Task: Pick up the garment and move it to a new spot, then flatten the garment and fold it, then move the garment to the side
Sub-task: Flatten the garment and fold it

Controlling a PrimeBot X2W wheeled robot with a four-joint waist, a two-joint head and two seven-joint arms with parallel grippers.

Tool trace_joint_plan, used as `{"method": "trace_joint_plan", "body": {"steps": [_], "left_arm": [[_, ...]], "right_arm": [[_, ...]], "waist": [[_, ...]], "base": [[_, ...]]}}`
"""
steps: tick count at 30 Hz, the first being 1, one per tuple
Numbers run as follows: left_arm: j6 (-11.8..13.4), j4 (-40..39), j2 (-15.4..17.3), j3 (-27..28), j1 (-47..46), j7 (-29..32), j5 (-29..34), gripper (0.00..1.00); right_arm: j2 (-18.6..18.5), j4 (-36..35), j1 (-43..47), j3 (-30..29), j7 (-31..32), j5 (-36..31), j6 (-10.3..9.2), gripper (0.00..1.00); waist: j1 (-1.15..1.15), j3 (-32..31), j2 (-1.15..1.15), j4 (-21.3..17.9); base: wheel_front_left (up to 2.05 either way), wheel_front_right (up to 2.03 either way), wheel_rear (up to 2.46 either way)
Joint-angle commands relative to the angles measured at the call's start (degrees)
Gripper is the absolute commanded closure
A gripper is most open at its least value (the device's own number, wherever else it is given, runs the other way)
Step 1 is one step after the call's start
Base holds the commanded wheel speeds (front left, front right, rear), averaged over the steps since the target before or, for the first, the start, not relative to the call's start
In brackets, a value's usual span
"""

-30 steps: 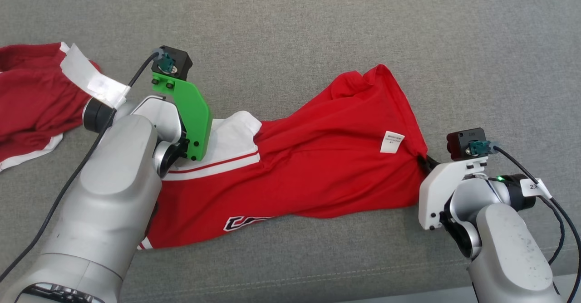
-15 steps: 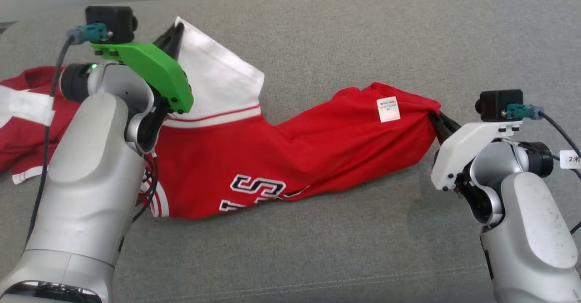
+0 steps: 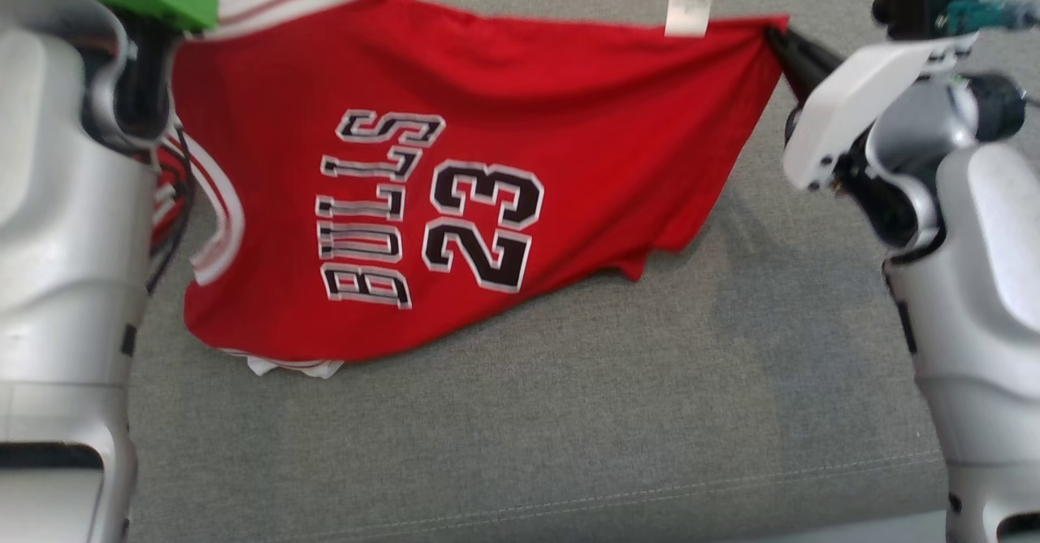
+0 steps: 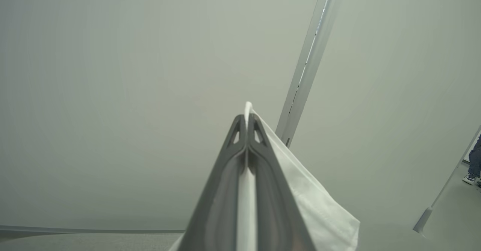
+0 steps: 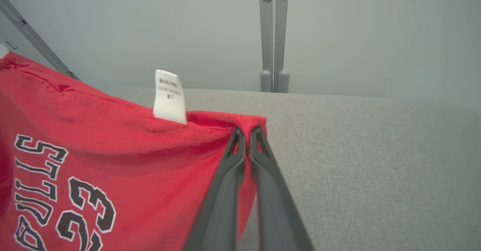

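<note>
The garment (image 3: 487, 104) is a red jersey with white trim, black "BULLS 23" lettering and a small white label. It hangs stretched between my two arms above the grey cushion, its lower edge touching the cushion. My right gripper (image 3: 772, 32) is shut on the jersey's red corner (image 5: 251, 125) at the upper right. In the left wrist view my left gripper (image 4: 247, 117) is shut on the white trim (image 4: 312, 198), held high against a pale wall. In the head view the left arm rises past the top left edge.
The grey cushion (image 3: 609, 413) spreads below and to the right of the jersey. A pale wall with metal posts (image 5: 273, 37) stands behind it. A person's foot (image 4: 471, 177) is far off at the right edge of the left wrist view.
Both arms have lifted the jersey off the cushion and pulled it taut, so its printed face hangs spread. The head camera has shifted, and the other red cloth at the left has left the picture.
</note>
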Motion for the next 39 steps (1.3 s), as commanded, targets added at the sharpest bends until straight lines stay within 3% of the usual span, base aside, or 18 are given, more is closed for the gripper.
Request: {"method": "trace_joint_plan", "body": {"steps": [1, 12, 17, 23, 29, 31, 35, 39], "left_arm": [[0.1, -1.2, 0.8, 0.5, -4.2, 0.1, 0.4, 1.0], [0.5, -6.5, 6.2, -1.6, -25.0, 2.3, 6.2, 1.0], [1.2, -8.1, 5.6, 0.5, -33.6, -1.3, 6.2, 1.0], [0.3, -8.5, 4.3, 2.8, -40.3, -7.3, 5.6, 1.0], [-0.9, -13.6, 3.0, 7.2, -41.0, -8.7, 5.3, 1.0], [-1.3, -15.2, 1.7, 9.2, -37.4, -8.5, 4.5, 1.0], [-1.9, -17.9, 1.2, 9.6, -28.0, -8.6, 3.6, 1.0], [-1.9, -22.8, 2.4, 7.8, -14.6, -8.6, 1.4, 1.0]], "right_arm": [[-1.3, 0.7, -4.4, 0.5, -0.9, 0.2, -0.04, 1.0], [-0.3, 12.4, -31.7, -1.0, -9.8, -2.8, -0.02, 1.0], [1.8, 18.2, -41.8, -5.4, -16.4, -6.7, -0.03, 1.0], [4.0, 23.3, -50.9, -12.1, -27.3, -13.4, -0.03, 1.0], [4.5, 26.1, -54.5, -14.7, -35.0, -19.0, -0.03, 1.0], [4.3, 28.2, -53.7, -14.4, -35.5, -20.2, -0.03, 1.0], [2.5, 32.9, -49.7, -9.6, -33.4, -20.4, -0.03, 1.0], [0.1, 35.5, -45.1, -2.3, -31.3, -16.4, -0.06, 1.0]], "waist": [[0.0, 7.2, 0.0, -1.3], [0.0, 21.1, 0.0, -3.7], [0.0, 24.1, 0.0, -4.2], [0.0, 24.5, 0.0, -4.2], [0.0, 24.7, 0.0, -3.8], [0.0, 25.2, 0.0, -3.3], [0.0, 24.7, 0.0, -1.8], [0.0, 23.1, 0.0, -0.5]], "base": [[0.0, 0.0, 0.0], [0.0, 0.0, 0.0], [0.0, 0.0, 0.0], [0.0, 0.0, 0.0], [0.0, 0.0, 0.0], [0.0, 0.0, 0.0], [0.0, 0.0, 0.0], [0.0, 0.0, 0.0]]}}
